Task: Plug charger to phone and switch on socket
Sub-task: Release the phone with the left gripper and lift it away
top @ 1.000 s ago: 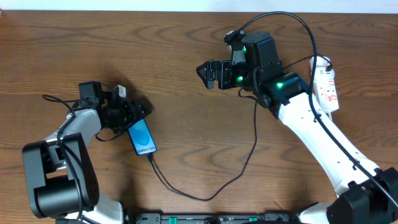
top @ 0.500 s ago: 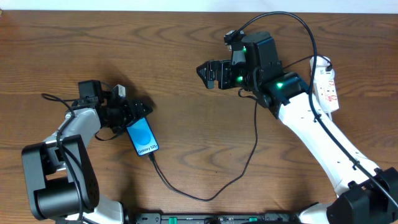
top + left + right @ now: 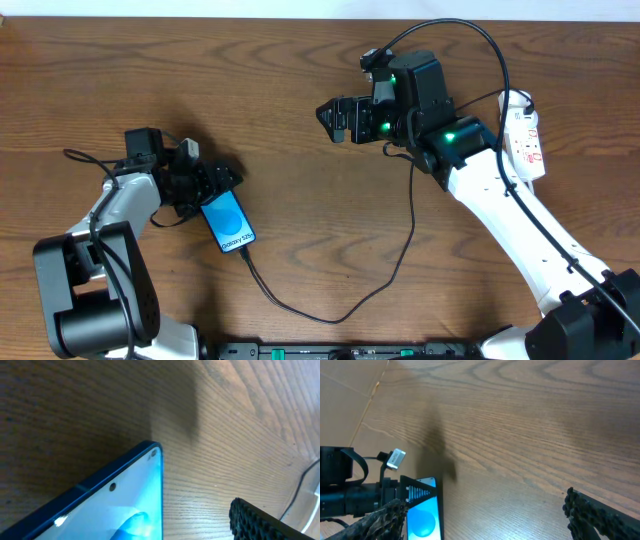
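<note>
On the brown wood-grain table (image 3: 300, 60), matte w/ long streaks, the right arm (image 3: 500, 200) reaches in from the lower right, smooth white shell, black head w/ green lights. The left arm (image 3: 120, 200) is smaller, grey and black, folded at the left edge. Socket (image 3: 527, 135): narrow white strip w/ red marks, lying far right behind the white forearm. Phone (image 3: 228, 225): slim rounded rectangle, glossy bright-blue screen, top end propped up off the wood at centre-left, tilted. Charger (image 3: 400, 250): thin black cable looping from near the right arm down and round to the phone's lower short edge; how deep the tip sits, can't tell. Left gripper (image 3: 225, 183) at the phone's top end, jaws apart, its ribbed black pad (image 3: 260, 522) clear of the glass, gripping nothing. Right gripper (image 3: 332, 118) spread wide over bare wood, empty. Vs a sec ago: phone is turned more face-up, left gripper much the same, right side unchanged.
</note>
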Robot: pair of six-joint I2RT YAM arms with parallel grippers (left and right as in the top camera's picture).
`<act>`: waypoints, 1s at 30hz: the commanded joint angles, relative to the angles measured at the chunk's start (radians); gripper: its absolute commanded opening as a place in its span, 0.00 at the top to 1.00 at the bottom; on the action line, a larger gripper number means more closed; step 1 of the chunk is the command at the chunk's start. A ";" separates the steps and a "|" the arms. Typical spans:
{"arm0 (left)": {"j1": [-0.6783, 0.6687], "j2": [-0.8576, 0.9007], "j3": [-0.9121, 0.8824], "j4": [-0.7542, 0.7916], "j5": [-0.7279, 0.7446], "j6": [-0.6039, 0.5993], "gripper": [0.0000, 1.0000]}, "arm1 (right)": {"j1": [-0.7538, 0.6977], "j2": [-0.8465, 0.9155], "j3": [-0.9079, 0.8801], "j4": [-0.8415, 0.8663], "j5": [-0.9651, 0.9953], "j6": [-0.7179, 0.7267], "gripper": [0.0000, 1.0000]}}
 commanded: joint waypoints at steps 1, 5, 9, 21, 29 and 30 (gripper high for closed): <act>0.003 0.040 -0.030 -0.035 -0.172 0.003 0.10 | 0.012 -0.011 0.012 -0.001 -0.003 -0.016 0.01; 0.003 0.040 -0.030 -0.045 -0.178 0.003 0.11 | 0.012 -0.011 0.012 0.000 -0.003 -0.016 0.01; 0.003 0.040 -0.030 -0.048 -0.178 0.003 0.10 | 0.012 -0.011 0.012 -0.001 -0.003 -0.016 0.01; 0.003 0.040 -0.030 -0.060 -0.178 0.003 0.10 | 0.012 -0.011 0.012 -0.001 -0.003 -0.016 0.01; 0.003 0.040 -0.030 -0.075 -0.178 0.003 0.10 | 0.012 -0.011 0.012 -0.001 -0.003 -0.016 0.01; 0.003 0.040 -0.030 -0.075 -0.178 0.003 0.10 | 0.012 -0.011 0.012 -0.001 -0.003 -0.016 0.01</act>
